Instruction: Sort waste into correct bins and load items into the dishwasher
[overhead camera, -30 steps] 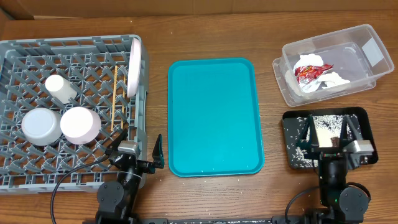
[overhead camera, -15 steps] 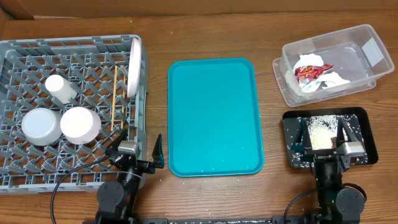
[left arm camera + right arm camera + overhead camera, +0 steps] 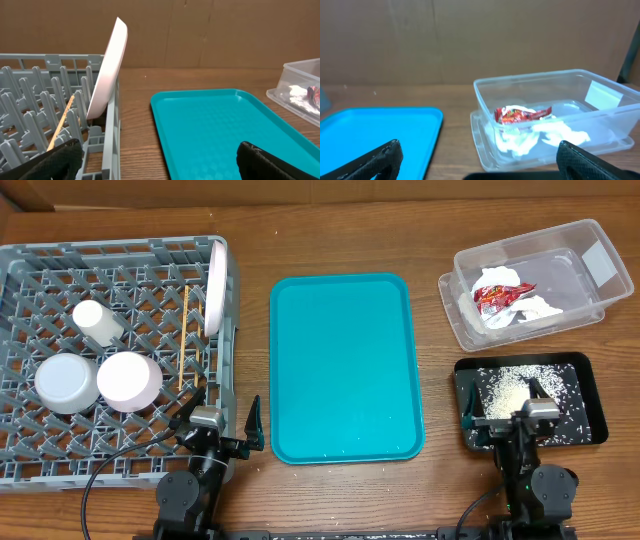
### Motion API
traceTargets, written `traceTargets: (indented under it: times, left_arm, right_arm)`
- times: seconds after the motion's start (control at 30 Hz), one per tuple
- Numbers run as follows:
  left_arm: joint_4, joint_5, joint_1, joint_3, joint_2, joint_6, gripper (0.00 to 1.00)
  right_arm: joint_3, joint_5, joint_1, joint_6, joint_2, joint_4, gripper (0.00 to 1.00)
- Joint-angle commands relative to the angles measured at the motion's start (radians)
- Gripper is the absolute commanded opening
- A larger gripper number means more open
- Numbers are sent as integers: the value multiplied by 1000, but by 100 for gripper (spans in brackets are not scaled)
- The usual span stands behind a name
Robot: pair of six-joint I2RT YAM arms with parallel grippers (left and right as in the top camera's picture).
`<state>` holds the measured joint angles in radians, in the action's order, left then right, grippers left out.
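**Both grippers empty, jaws spread wide**

The left gripper [image 3: 220,418] sits at the near right corner of the dish rack [image 3: 20,460], holding nothing. In the rack beyond it, the plate [image 3: 215,288] stands on edge against the right wall. The chopsticks [image 3: 187,330] lie beside the plate, with the cup [image 3: 97,323] and two bowls [image 3: 62,383] further left. The right gripper [image 3: 505,408], also empty, hangs over the near part of the black tray [image 3: 592,395], above the rice [image 3: 505,388]. The wrapper [image 3: 497,295] and tissue [image 3: 535,308] lie in the clear tub [image 3: 600,265] beyond it.
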<state>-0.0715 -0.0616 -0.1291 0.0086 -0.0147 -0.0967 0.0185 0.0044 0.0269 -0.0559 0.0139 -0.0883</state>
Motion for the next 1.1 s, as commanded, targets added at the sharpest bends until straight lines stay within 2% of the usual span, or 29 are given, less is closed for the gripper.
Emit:
traceTargets:
  times: [0.0, 0.43, 0.57, 1.07]
  left_arm:
    - [-3, 11, 5, -4, 11, 15, 100]
    - [-3, 11, 5, -4, 11, 15, 100]
    - [-3, 11, 5, -4, 11, 15, 100]
    - [-3, 11, 5, -4, 11, 15, 100]
  right_arm:
    - [-11, 1, 6, -50, -12, 3, 100]
    - [-11, -3, 6, -56, -12, 9, 100]
    - [-11, -59, 14, -152, -12, 10, 100]
    - [-11, -48, 24, -124, -12, 5, 100]
